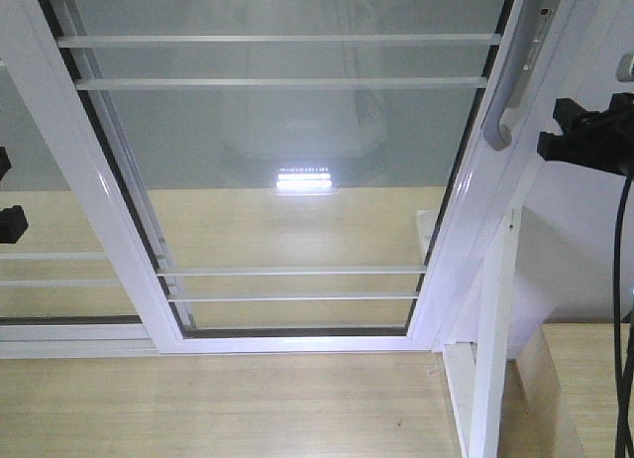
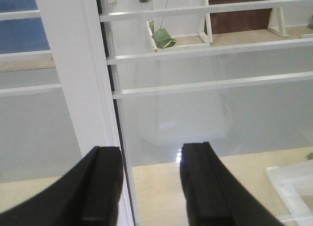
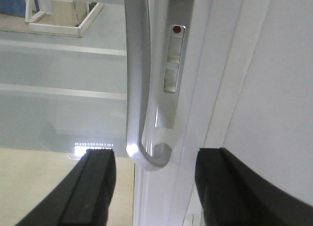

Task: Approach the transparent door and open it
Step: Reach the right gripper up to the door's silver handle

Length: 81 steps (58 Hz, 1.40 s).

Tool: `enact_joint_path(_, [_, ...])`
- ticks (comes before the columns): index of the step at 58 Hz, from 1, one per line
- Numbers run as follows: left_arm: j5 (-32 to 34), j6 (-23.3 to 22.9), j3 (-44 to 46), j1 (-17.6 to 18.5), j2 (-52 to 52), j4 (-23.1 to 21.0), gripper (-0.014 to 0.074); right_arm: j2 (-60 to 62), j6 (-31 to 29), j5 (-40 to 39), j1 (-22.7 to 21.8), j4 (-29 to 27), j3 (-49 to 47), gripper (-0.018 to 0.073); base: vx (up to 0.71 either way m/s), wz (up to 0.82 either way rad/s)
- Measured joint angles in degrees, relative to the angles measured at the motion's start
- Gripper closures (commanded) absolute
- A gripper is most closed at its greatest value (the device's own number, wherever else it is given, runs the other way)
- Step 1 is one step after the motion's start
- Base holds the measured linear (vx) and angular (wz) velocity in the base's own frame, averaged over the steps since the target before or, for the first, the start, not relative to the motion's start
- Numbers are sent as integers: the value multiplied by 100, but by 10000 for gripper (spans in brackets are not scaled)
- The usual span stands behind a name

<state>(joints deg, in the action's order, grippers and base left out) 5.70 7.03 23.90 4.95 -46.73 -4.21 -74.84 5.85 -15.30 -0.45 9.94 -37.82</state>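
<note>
I'm looking at the transparent door (image 1: 287, 180) standing straight ahead of both tools, thin white bars (image 1: 287, 40) crossing its glass. Its curved grey handle (image 3: 137, 89) is hanging directly in front of my right gripper (image 3: 155, 162), whose fingers are spreading wide, one on each side of the handle's lower end and gripping nothing. The lock plate (image 3: 173, 59) is sitting just right of the handle. My left gripper (image 2: 149, 152) is also gaping and holding nothing, facing a white frame upright (image 2: 73, 69). The wooden floor (image 1: 218, 408) is lying below.

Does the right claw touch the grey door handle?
Apart. Right wrist view: the door handle sits between the open right claw's fingers, gaps on both sides.
</note>
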Motion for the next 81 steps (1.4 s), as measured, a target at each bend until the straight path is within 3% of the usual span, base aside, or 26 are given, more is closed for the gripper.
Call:
enact_joint_path(23, [0, 307, 0, 0, 0, 0, 155, -1328, 138, -886, 0, 79, -750, 111, 0, 0])
enact_joint_path(31, [0, 318, 0, 0, 0, 0, 155, -1694, 590, -1117, 0, 544, -1041, 111, 0, 0])
enact_joint_path(40, [0, 318, 0, 0, 0, 0, 155, -2092, 697, -1297, 0, 1016, -1427, 111, 0, 0])
enact_joint_path(62, [-38, 318, 0, 0, 0, 0, 155, -2946, 711, -1337, 0, 1044, -2453, 127, 0, 0])
enact_joint_path(81, [-38, 318, 0, 0, 0, 0, 155, -3105, 1076, -1337, 59, 1064, -2619, 140, 0, 0])
